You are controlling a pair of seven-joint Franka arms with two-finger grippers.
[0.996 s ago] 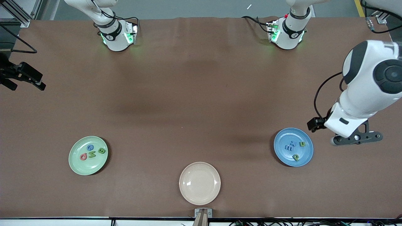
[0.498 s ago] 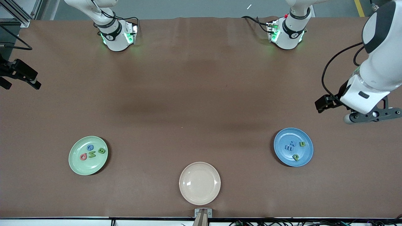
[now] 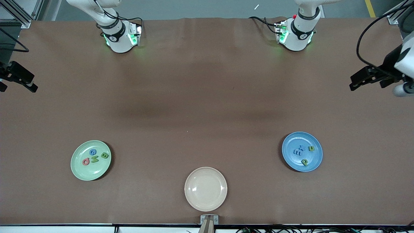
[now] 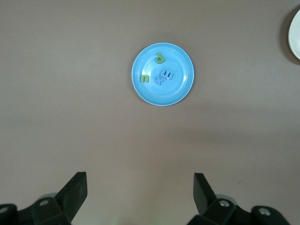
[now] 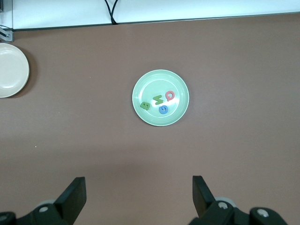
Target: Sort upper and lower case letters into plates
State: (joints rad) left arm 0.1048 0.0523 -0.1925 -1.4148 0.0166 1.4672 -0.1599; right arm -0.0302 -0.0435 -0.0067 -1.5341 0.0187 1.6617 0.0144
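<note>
Bench: brown cloth, bare between your two arms; nothing loose lies on it, so you likely have no letter left to fetch.

Left arm: drawn out to its own end of the bench, probably to keep clear of the plates. Left claw hangs over bare cloth, jaws wide and holding nothing.

Right arm: out at its own end too, waiting. Right claw hangs over bare cloth, jaws wide and empty.

Cream plate: empty, between the two sorting plates and well apart from both claws; it looks like the tray the letters were drawn from.

Blue plate: well off from your left claw, toward the front camera. It holds four letters, two green and two blue, apparently one case grouped here.

Green plate: well off from your right claw, likewise toward the front camera. It holds a red letter, a blue one and two green, apparently the other case.

Judgement: eight letters plated, four and four; you look finished.
</note>
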